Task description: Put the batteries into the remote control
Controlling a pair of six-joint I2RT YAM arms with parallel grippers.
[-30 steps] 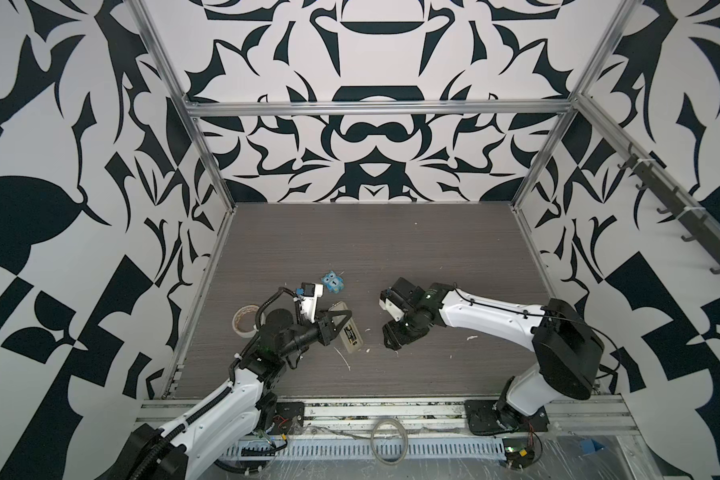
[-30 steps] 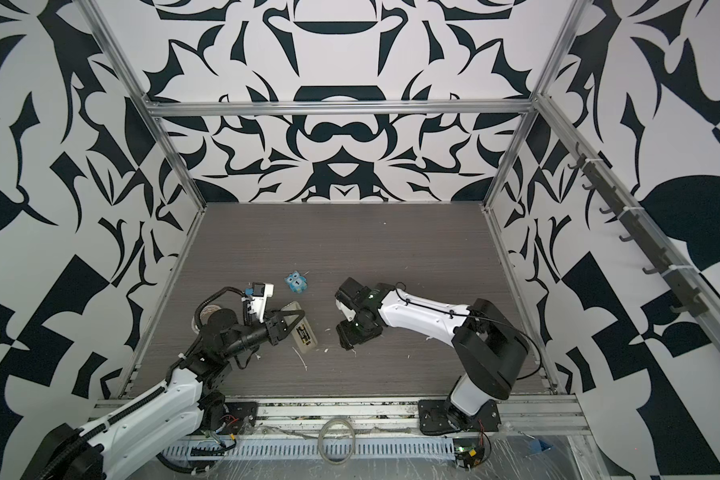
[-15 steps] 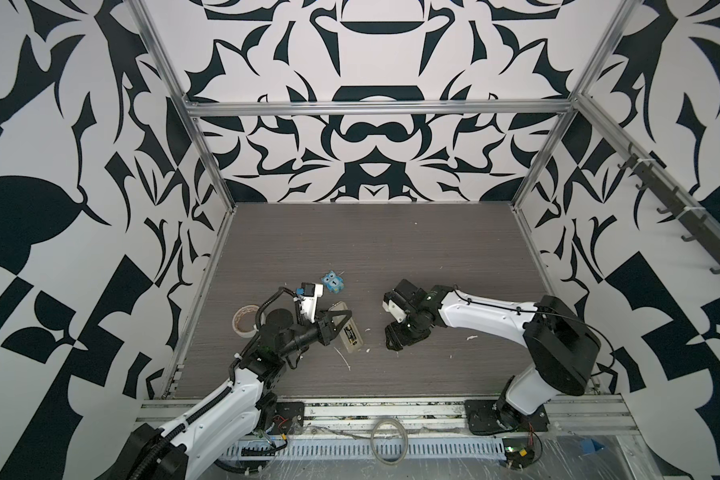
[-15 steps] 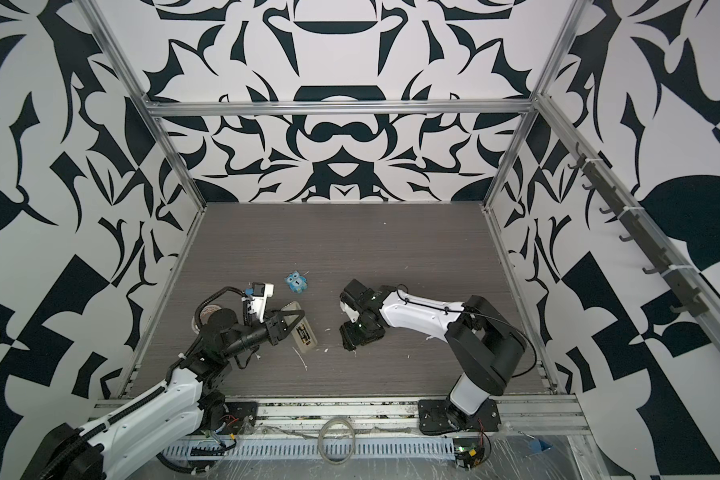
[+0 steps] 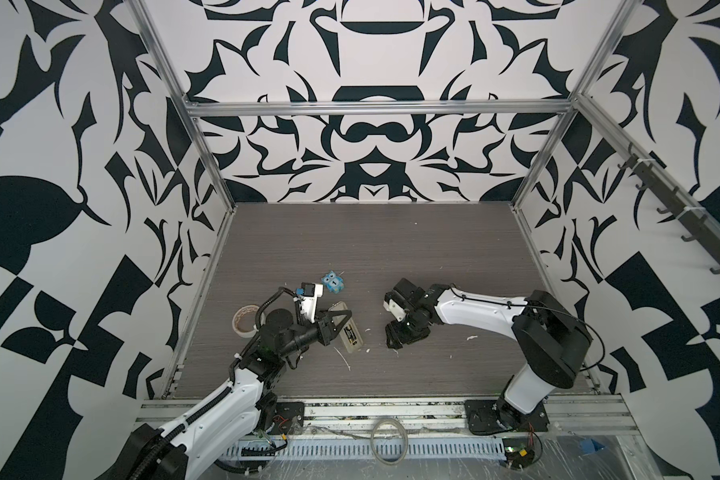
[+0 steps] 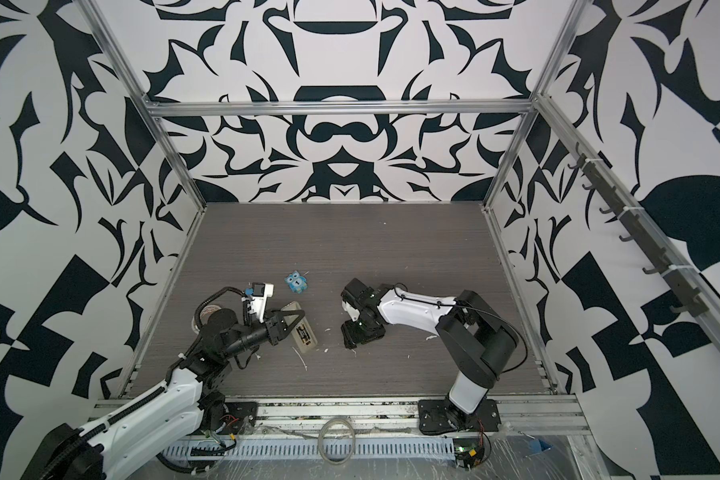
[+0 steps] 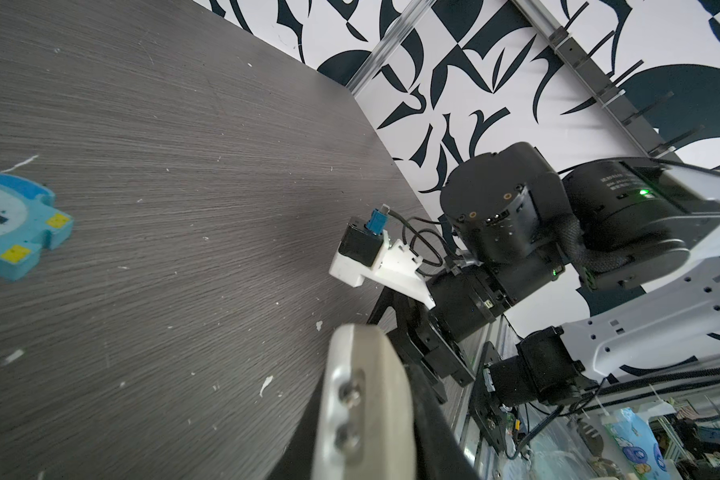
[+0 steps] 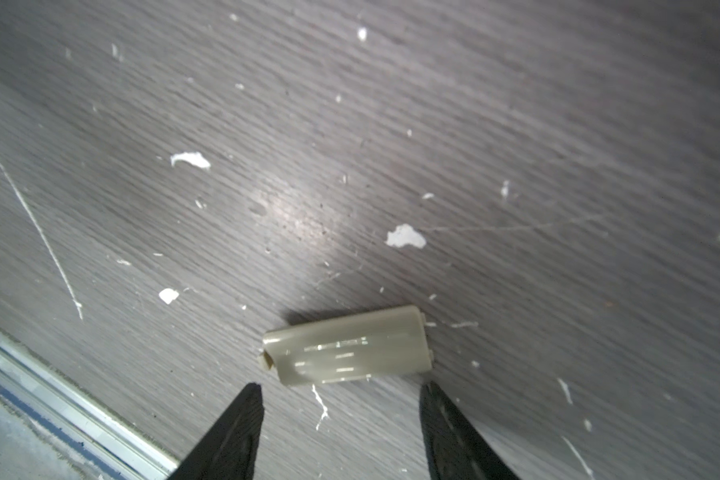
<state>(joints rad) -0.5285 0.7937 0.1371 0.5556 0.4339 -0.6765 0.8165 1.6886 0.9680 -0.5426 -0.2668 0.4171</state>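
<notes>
left gripper (image 5: 341,322): clamping the remote control (image 5: 356,345), lower centre-left in a top view.
right gripper (image 8: 339,385): jaws standing apart, hovering just short of the cover plate (image 8: 346,347); advancing until straddling its ends seems best.
batteries (image 5: 349,332): apparently sitting in the bay.

- Grey wood-grain worktop (image 8: 516,124): matt, finely ribbed, flecked with white scraps.
- Small beige rectangular plastic cover plate (image 8: 346,347): smooth, glossy, streaked with highlights.
- Blue owl-shaped figure (image 7: 13,224): matt, foam-like.
- Silver frame rail (image 5: 375,109): satin metal.
- Slim white remote control (image 5: 355,347): pale plastic.
- White arm shell (image 5: 474,316): smooth, semi-gloss plastic.
</notes>
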